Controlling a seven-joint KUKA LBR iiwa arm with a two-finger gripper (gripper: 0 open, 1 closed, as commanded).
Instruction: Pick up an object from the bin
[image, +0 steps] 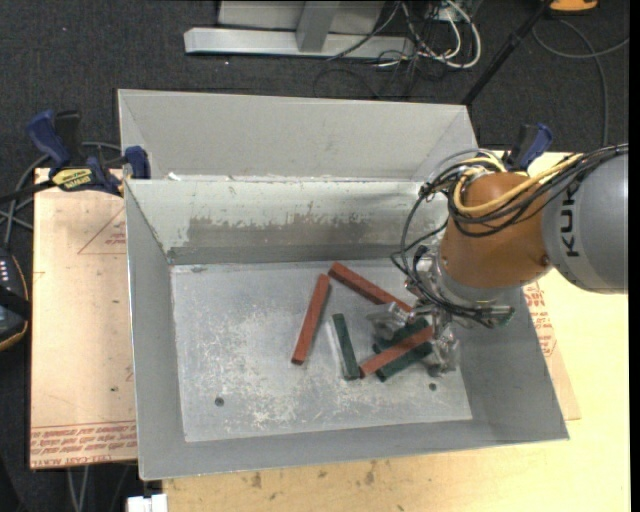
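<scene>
Pincer (424, 336) over stick heap (386, 362) near right wall (505, 375).

The bin (250, 400) is dull grey metal, its floor mottled with pale, whitish scuffs and its back wall streaked by a darker worn band. Three pieces are reddish brown: the long red-brown bar (311, 320), the slanted red-brown bar (365, 284) and the short red-brown bar (385, 359). The dark green bar (346, 347) lies between them, and a second green bar (396, 368) is nearly black-green. The wrist cover (495, 240) is glossy orange. The arm (600, 230) is silver grey with dark lettering.
</scene>
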